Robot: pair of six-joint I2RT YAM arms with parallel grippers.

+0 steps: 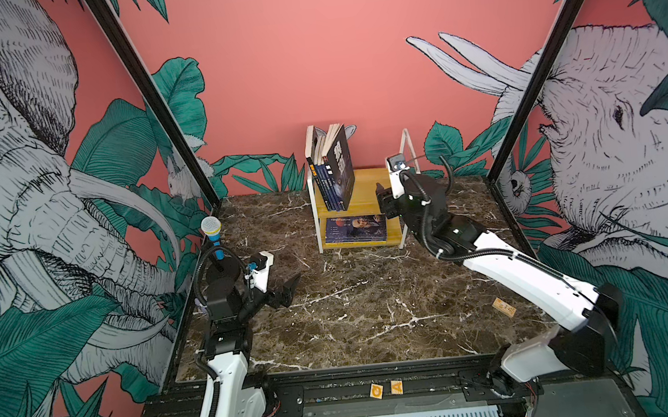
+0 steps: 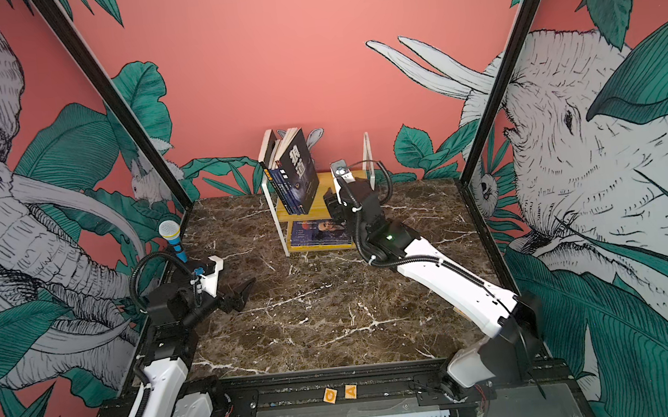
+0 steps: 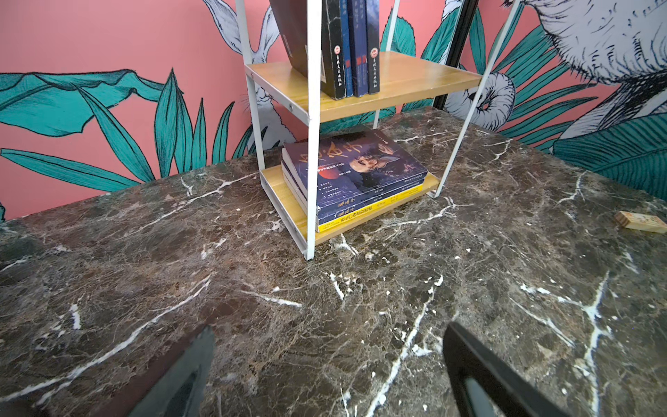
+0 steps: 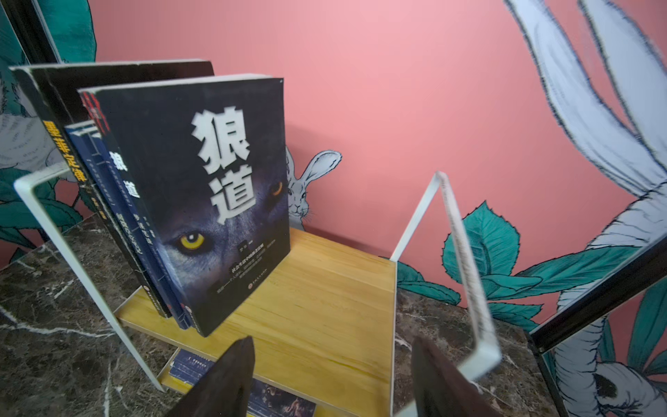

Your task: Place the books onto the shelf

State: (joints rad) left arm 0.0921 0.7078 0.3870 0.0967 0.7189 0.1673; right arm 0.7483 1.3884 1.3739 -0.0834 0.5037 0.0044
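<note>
The black wolf-eye book (image 4: 202,202) stands on the shelf (image 4: 325,307), maybe leaning. The right gripper (image 4: 332,341) is wide and empty; the left gripper (image 3: 330,328) too.

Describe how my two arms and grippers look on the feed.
The left arm and right arm have white shells with black joints, and a black ribbed cable runs along each. The left gripper and right gripper each have two dark, tapered fingers.
</note>
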